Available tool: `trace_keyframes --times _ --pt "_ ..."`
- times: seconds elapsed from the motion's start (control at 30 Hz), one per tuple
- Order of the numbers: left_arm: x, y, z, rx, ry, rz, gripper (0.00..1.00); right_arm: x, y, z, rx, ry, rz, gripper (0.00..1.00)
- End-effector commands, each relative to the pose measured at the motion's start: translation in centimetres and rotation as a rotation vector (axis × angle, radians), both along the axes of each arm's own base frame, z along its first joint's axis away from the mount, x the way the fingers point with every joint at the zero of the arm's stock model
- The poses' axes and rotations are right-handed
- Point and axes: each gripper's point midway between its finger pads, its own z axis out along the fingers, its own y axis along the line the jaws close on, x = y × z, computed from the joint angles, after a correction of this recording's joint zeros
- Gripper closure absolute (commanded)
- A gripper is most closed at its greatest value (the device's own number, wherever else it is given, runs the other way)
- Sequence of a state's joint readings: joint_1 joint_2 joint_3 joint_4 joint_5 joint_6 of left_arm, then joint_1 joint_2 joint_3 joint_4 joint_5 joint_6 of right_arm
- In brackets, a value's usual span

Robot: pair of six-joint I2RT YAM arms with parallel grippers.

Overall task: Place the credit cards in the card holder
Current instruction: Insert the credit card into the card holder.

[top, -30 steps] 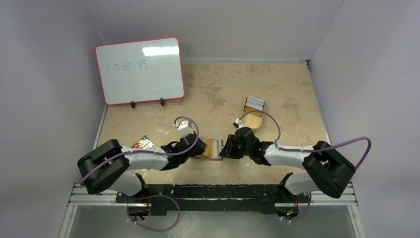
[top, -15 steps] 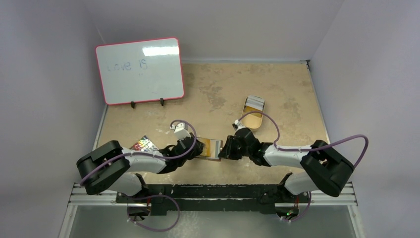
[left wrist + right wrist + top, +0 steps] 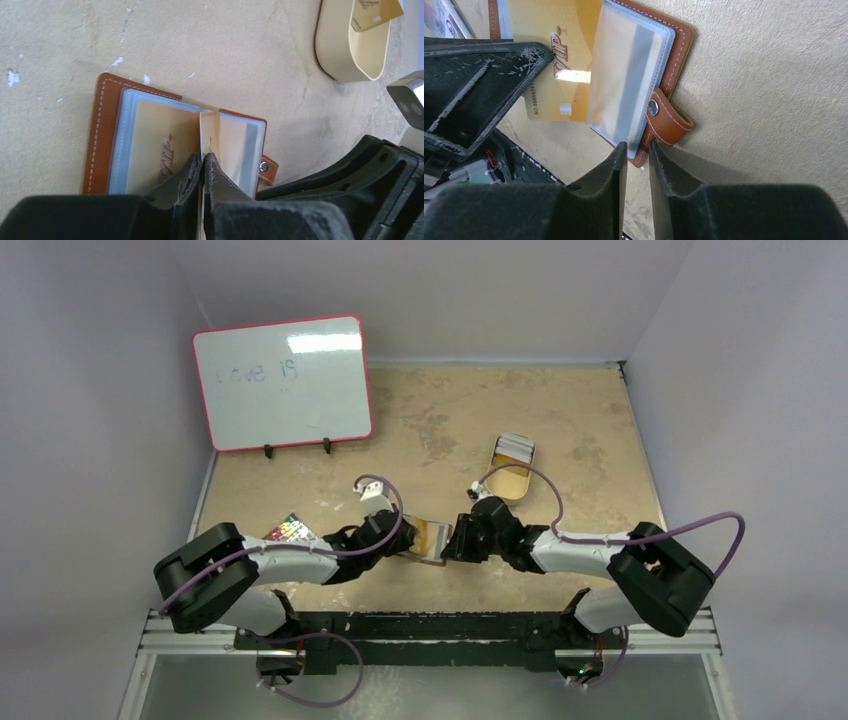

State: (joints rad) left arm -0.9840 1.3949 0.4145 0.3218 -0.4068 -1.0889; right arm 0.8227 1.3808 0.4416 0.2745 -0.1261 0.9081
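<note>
Left gripper [image 3: 405, 542] with its gold card [image 3: 209, 131]: drawn back leftward half a second ago, now forward again over the card holder [image 3: 432, 540], which sits slightly further left than a second ago, right gripper [image 3: 454, 540] following it leftward.

Both arms stretched low, converging inward; left pincer [image 3: 203, 160] pinched tight, right pincer [image 3: 638, 149] at narrow slit.

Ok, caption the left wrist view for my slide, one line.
Left end effector pinches a gold card at the clear sleeves of the open card holder, tan tin beyond.
</note>
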Motion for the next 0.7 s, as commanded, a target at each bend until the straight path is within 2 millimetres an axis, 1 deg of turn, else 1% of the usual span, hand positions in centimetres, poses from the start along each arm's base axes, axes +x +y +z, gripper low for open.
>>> trace_keyframes --times 0.0,0.13,0.3,0.37,0.47,0.57,0.67 --pt "-3.3 0.4 -2.3 0.133 0.130 -0.163 0.99 -0.4 -0.1 0.2 -0.041 0.006 0.033 0.75" --pt "-3.3 0.1 -1.5 0.136 0.124 -0.181 0.95 -0.2 -0.3 0.2 -0.058 -0.001 0.039 0.75" --pt "-3.7 1.0 -2.8 0.223 0.162 -0.204 0.94 -0.2 -0.5 -0.2 -0.079 -0.002 0.041 0.75" --pt "-3.9 0.8 -2.8 0.210 0.168 -0.212 0.97 -0.2 -0.6 -0.2 -0.083 -0.002 0.040 0.75" --pt "-4.1 0.5 -2.8 0.186 0.177 -0.227 0.96 -0.1 -0.5 -0.1 -0.081 -0.007 0.041 0.75" --pt "-4.2 0.8 -3.4 0.193 0.205 -0.234 0.96 0.2 -0.4 -0.1 -0.086 -0.011 0.046 0.75" --pt "-4.3 1.0 -3.7 0.148 0.228 -0.237 0.97 0.1 -0.3 -0.2 -0.087 -0.009 0.046 0.75"
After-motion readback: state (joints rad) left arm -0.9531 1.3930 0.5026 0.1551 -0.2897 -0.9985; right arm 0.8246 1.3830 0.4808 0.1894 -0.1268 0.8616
